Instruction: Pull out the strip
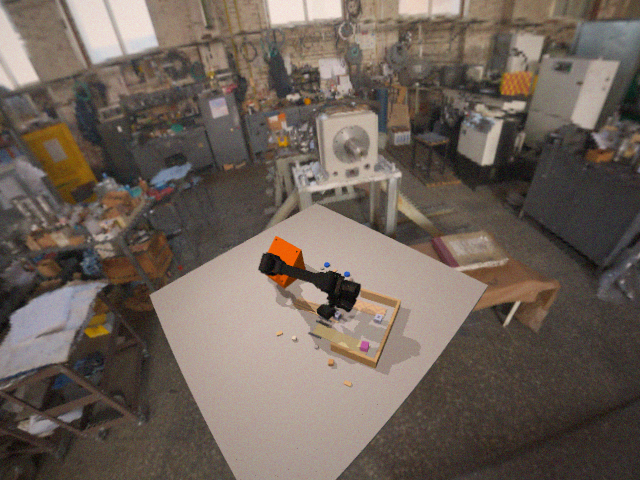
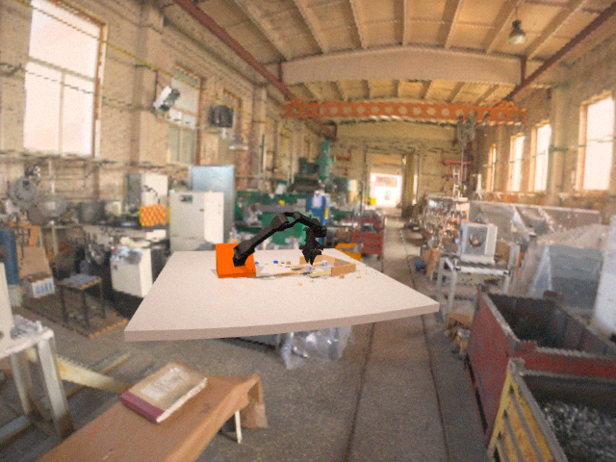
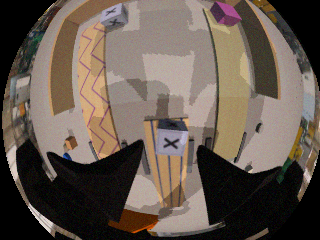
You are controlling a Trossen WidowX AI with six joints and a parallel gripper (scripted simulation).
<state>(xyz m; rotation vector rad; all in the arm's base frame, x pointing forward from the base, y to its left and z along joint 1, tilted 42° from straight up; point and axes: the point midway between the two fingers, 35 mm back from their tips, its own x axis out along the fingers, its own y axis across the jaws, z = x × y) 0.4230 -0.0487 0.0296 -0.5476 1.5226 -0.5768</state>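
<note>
A pale cube marked X (image 3: pixel 172 139) (image 1: pixel 337 314) rests on the far end of a striped strip (image 3: pixel 172 192) (image 1: pixel 306 305). My gripper (image 3: pixel 171 147) is open, pointing down, with its fingertips on either side of this cube in the wrist view and a gap on both sides. Another pale cube marked X (image 3: pixel 114 15) (image 1: pixel 378 318) sits at the far end of a zigzag strip (image 3: pixel 92 75) (image 1: pixel 369 308). A magenta cube (image 3: pixel 226 14) (image 1: pixel 364 346) sits at the far end of a plain yellow strip (image 3: pixel 232 115) (image 1: pixel 336 335).
A wooden-walled tray (image 1: pixel 388 333) (image 2: pixel 343 269) stands around the far parts of the outer strips. Thin dark rails flank the strips. Small orange blocks (image 1: pixel 331 362) and blue pieces (image 1: pixel 346 274) lie outside. An orange box (image 1: pixel 285 253) (image 2: pixel 233 269) stands by the arm's base.
</note>
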